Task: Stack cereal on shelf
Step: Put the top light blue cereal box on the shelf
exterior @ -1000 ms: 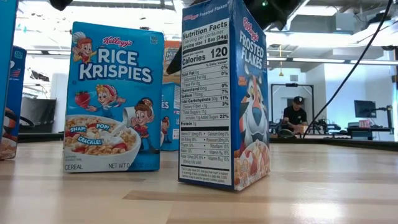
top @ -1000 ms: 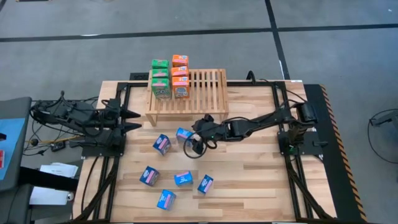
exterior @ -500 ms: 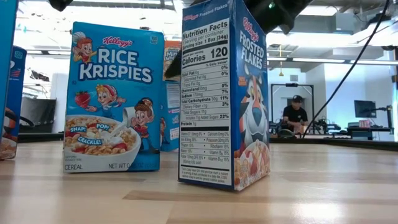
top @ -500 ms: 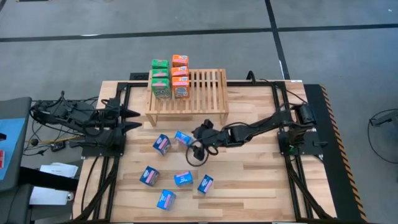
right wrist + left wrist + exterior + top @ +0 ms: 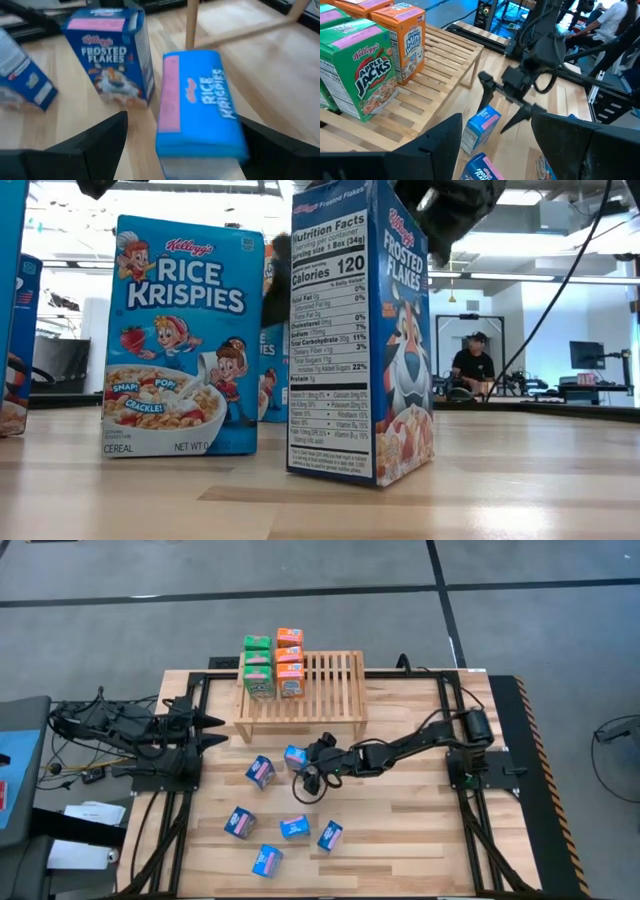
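Cereal stacking partly done: green and orange boxes (image 5: pixel 272 662) are sitting at the shelf's (image 5: pixel 325 680) left end; six blue boxes (image 5: pixel 281 810) are waiting on the table (image 5: pixel 400 830). Right gripper (image 5: pixel 305 772), fingers spread, is straddling one blue box (image 5: pixel 197 112); left gripper (image 5: pixel 212 732), parked open at the left edge.

My right claw (image 5: pixel 305 778) straddles an upright box (image 5: pixel 295 756) just before the shelf (image 5: pixel 325 685); stacked boxes (image 5: pixel 274 665) occupy its left end; five boxes (image 5: pixel 284 830) stand nearer.
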